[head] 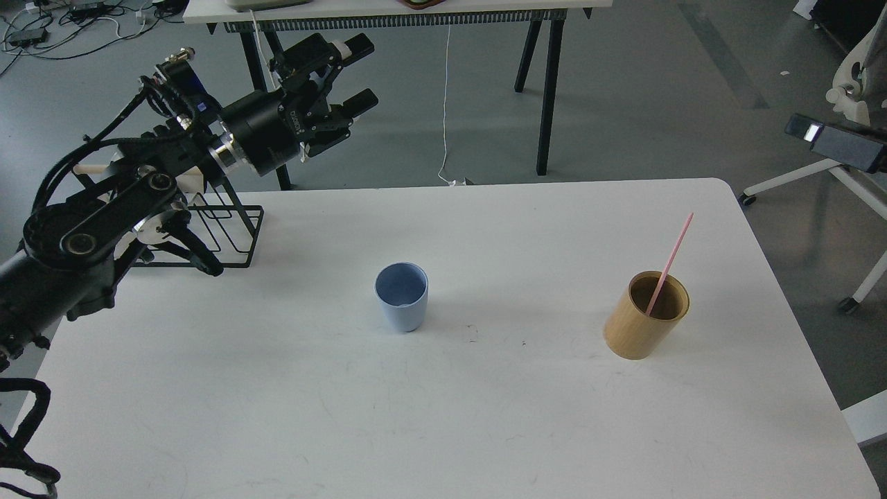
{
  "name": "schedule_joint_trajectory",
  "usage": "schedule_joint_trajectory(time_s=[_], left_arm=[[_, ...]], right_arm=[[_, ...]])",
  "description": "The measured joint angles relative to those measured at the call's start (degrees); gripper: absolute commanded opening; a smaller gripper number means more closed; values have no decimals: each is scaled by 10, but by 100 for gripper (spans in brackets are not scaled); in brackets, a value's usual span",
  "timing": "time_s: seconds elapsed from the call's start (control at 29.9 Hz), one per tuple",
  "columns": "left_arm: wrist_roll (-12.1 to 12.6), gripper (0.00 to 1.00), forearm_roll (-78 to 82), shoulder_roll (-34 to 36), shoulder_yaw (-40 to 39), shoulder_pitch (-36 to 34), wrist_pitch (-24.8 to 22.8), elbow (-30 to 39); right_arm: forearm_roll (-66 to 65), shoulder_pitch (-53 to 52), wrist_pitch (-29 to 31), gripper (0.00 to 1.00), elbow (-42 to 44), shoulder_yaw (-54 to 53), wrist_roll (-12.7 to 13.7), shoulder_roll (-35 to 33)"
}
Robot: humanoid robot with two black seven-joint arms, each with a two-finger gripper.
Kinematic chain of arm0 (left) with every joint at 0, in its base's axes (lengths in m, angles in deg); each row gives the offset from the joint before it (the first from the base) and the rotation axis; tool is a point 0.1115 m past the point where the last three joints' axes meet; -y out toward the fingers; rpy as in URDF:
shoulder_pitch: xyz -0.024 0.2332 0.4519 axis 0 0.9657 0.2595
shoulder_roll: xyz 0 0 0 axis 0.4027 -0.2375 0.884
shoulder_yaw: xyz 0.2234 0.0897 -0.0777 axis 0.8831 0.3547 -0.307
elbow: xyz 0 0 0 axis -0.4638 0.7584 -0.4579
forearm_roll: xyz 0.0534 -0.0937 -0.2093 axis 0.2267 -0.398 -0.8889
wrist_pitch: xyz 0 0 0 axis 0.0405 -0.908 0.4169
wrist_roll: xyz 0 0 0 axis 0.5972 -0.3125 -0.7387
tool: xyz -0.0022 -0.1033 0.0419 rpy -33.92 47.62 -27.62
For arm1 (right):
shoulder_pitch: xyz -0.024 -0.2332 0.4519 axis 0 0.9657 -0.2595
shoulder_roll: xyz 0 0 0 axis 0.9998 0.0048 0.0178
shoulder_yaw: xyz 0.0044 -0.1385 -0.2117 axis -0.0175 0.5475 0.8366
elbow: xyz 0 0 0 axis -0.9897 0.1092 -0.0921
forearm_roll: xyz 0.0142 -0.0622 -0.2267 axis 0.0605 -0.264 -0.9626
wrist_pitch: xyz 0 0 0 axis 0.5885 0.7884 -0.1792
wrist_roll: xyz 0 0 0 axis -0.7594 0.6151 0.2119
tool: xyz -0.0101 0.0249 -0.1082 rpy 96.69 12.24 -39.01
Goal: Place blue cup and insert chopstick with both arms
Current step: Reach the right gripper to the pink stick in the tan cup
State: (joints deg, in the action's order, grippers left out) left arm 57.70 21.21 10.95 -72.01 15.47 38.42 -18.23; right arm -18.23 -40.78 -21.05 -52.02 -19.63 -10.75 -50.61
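Observation:
The blue cup (402, 296) stands upright and empty near the middle of the white table (443, 430). The pink chopstick (669, 262) leans inside the tan cylindrical holder (646, 315) at the right, its top pointing up and right. My left gripper (360, 74) is open and empty, raised high at the upper left, beyond the table's far edge and well away from the cup. My right gripper is partly in view at the right edge, off the table.
A black wire rack (222, 232) with a pale wooden rod (90, 168) stands at the table's far left, partly behind my left arm. A second table (388, 10) stands behind. An office chair (849, 104) is off the table at the right.

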Motion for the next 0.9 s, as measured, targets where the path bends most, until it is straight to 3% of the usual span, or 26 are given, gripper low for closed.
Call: schedule_joint_trajectory(time_s=[0.2, 0.44, 0.9], left_arm=[[0, 94, 18, -5, 0, 4, 0, -2], [0, 94, 19, -8, -2, 5, 0, -2], [0, 94, 18, -2, -2, 21, 0, 0]], right_arm=[[-19, 0, -58, 99, -4, 92, 0, -7], [-20, 1, -100, 99, 0, 170, 0, 42], [-20, 4, -108, 98, 35, 185, 0, 145]])
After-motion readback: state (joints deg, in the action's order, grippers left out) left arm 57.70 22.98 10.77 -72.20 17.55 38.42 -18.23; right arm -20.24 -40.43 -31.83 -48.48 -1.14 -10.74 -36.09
